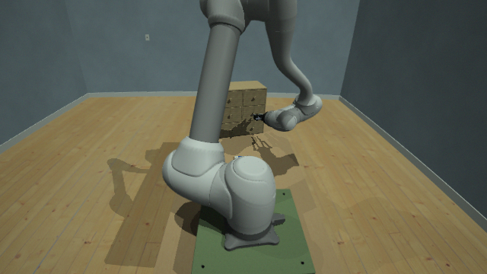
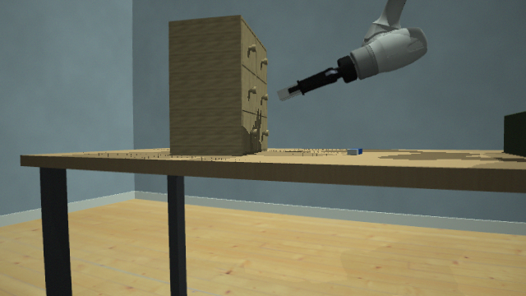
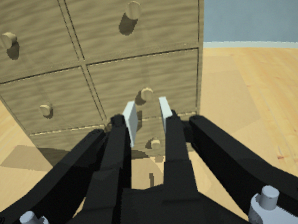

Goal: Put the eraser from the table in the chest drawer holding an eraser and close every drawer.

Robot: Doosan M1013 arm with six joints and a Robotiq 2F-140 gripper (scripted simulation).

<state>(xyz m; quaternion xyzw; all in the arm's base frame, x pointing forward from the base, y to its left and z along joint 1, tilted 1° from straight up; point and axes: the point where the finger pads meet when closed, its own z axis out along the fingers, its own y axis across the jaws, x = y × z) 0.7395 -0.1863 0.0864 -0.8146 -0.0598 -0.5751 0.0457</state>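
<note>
Pale grey rounded arm (image 1: pixel 249 198) (image 2: pixel 396 49); black gripper (image 1: pixel 259 116) (image 2: pixel 283 94) (image 3: pixel 148 109).

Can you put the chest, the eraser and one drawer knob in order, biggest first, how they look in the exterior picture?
1. Chest
2. Eraser or knob: they look too alike to rank.
</note>
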